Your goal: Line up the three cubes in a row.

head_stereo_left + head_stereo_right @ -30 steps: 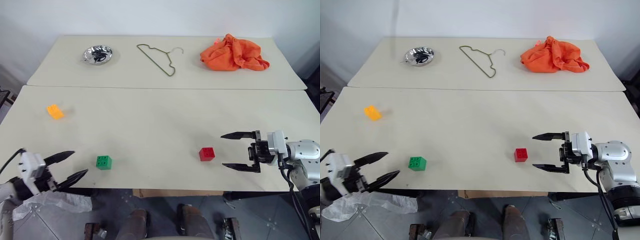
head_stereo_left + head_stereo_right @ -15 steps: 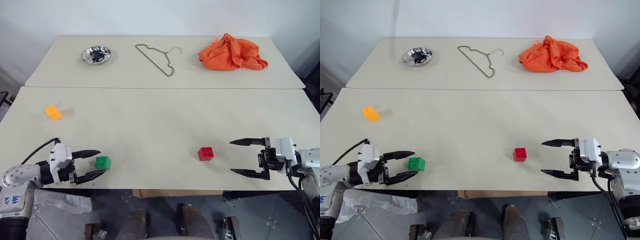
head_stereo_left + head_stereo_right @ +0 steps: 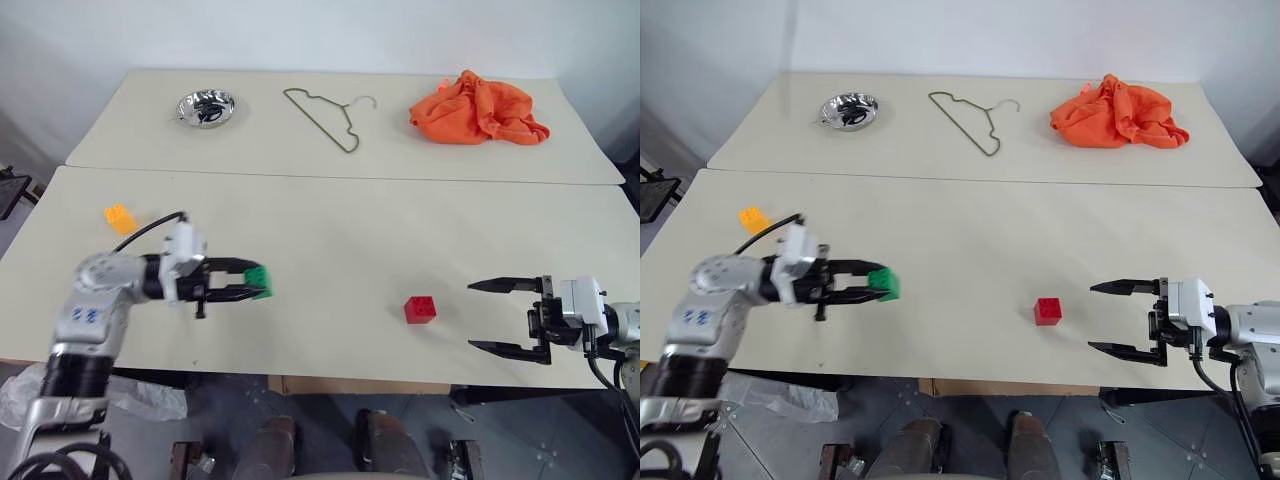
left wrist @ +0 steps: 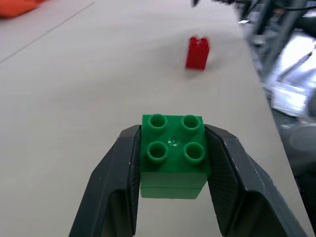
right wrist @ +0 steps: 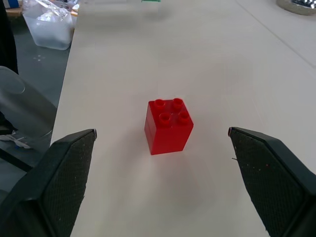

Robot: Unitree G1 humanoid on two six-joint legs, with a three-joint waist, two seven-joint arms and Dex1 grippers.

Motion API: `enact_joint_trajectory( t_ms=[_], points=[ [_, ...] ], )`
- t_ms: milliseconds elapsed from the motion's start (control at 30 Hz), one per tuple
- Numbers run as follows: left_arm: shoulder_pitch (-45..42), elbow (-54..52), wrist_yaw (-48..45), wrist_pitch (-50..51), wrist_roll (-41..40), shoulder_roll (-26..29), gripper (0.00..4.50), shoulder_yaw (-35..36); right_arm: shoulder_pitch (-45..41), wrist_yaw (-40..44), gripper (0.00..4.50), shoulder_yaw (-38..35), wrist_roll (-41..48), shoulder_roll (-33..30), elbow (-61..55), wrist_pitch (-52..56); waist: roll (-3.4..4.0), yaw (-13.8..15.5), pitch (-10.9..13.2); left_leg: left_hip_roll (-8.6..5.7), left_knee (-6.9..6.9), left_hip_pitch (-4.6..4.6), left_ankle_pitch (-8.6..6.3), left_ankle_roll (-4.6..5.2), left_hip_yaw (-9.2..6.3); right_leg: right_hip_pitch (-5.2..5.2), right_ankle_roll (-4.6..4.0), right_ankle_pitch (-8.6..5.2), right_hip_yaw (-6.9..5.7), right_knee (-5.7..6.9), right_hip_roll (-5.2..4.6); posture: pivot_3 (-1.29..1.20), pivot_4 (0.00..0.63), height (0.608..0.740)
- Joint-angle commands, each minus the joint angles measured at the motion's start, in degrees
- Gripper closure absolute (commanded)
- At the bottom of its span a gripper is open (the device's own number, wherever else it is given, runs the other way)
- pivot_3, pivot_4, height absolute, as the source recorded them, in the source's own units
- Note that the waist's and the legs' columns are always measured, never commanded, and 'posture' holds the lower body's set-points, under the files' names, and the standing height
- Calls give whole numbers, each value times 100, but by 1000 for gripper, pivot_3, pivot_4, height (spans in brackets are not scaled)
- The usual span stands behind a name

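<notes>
On the near beige table (image 3: 330, 240), the left gripper (image 3: 250, 284) has its fingers clamped on the green cube (image 3: 259, 282), while the right gripper (image 3: 495, 316) gapes wide at three o'clock of the red cube (image 3: 420, 309). The orange-yellow cube (image 3: 119, 215) sits toward ten o'clock. On the far table lie a metal bowl (image 3: 206, 106), wire hanger (image 3: 328, 115) and orange cloth (image 3: 478, 109), before a white wall (image 3: 300, 30).

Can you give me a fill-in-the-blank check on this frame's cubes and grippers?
1. The left gripper is shut on the ____ cube.
2. The right gripper is ____, with the red cube on the table beyond its fingertips.
3. The orange-yellow cube lies nearest the robot's ____ arm.

Missing words: green; open; left
</notes>
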Motion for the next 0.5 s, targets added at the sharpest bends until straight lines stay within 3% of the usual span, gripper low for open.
enact_joint_trajectory(
  t_ms=[33,167,500],
  points=[
    [-657,292,149,-4,555,-607,3021,-798,97,-96,0,-351,-45,-41,-191,36,-1,-5,0,-3,6,-2,-2,4,0,4,5,2,-2,2,-2,0,150,740],
    [-552,-166,439,287,1295,-791,3021,-1636,224,-311,0,-562,-75,42,-391,94,-2,-135,1,2,-2,8,-13,19,30,2,9,4,30,-1,-2,0,150,740],
    [-141,-1141,1119,1233,1530,-1023,3021,-2002,391,-427,0,-704,-95,117,-691,290,-2,-46,1,13,14,17,-7,9,36,0,10,5,62,-1,-6,0,150,740]
  ],
)
